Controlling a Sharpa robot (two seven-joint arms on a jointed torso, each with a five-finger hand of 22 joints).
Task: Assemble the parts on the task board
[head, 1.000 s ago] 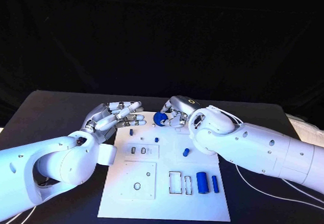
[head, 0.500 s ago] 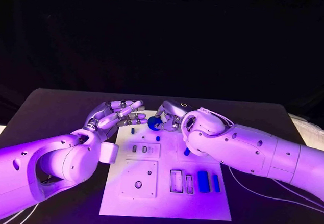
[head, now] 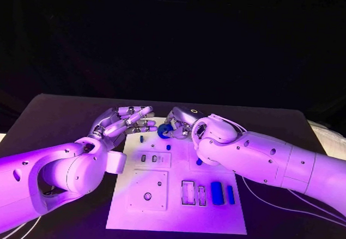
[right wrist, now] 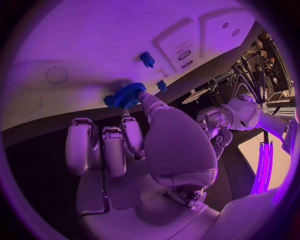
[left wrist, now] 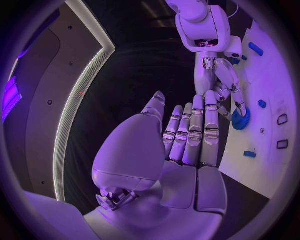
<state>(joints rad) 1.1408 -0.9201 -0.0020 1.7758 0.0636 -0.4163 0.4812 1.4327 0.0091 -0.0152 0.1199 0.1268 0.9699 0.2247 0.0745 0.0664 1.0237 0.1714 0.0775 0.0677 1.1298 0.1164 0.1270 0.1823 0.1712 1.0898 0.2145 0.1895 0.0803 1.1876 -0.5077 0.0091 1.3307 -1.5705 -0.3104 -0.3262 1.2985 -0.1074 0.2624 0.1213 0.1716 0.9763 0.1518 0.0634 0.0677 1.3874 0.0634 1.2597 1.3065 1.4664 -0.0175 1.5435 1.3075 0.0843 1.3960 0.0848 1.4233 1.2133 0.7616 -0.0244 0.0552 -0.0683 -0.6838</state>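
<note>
Now we're over a black table (head: 55, 118) with a black backdrop behind, and the white task board (head: 176, 207) sits at its middle. Our right hand (head: 185, 122) pinches a blue gear (head: 165, 130) at the board's far edge, its toothed disc held roughly flat, face up. That left hand hovers just beside it, fingers straight and spread, holding nothing. Two blue cylinders (head: 216, 193) lie lengthwise on the board's near right.
</note>
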